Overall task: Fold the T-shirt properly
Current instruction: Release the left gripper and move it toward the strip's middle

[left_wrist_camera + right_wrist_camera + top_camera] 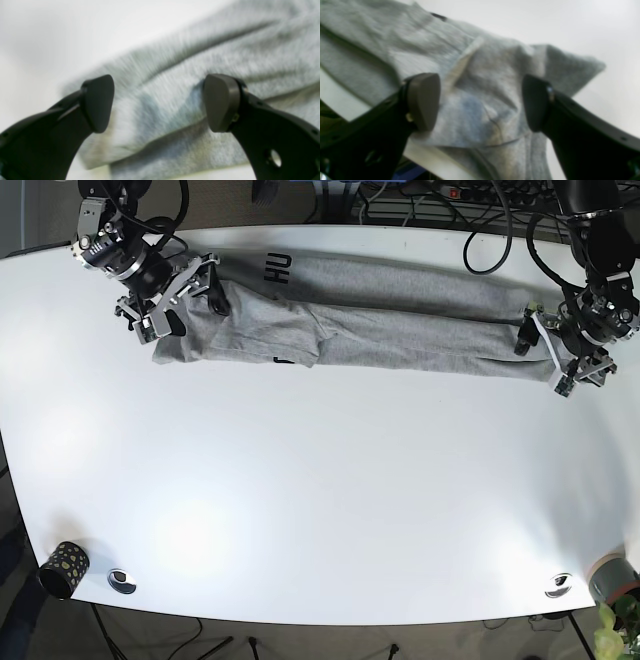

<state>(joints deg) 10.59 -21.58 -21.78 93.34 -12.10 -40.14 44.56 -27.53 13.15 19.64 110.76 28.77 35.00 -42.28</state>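
The grey T-shirt (370,320) lies folded into a long strip across the far part of the white table (320,500), with dark lettering near its left end. My right gripper (185,300) is open over the strip's left end, its jaws spread above bunched grey cloth (480,100). My left gripper (542,348) is open at the strip's right end, its fingers on either side of a folded grey edge (160,110). Neither gripper holds cloth.
A dark patterned cup (62,568) stands at the near left corner, with a small metal disc (122,580) beside it. Another disc (558,584) and a grey pot with a plant (615,580) sit at the near right. Cables (430,195) lie behind the table.
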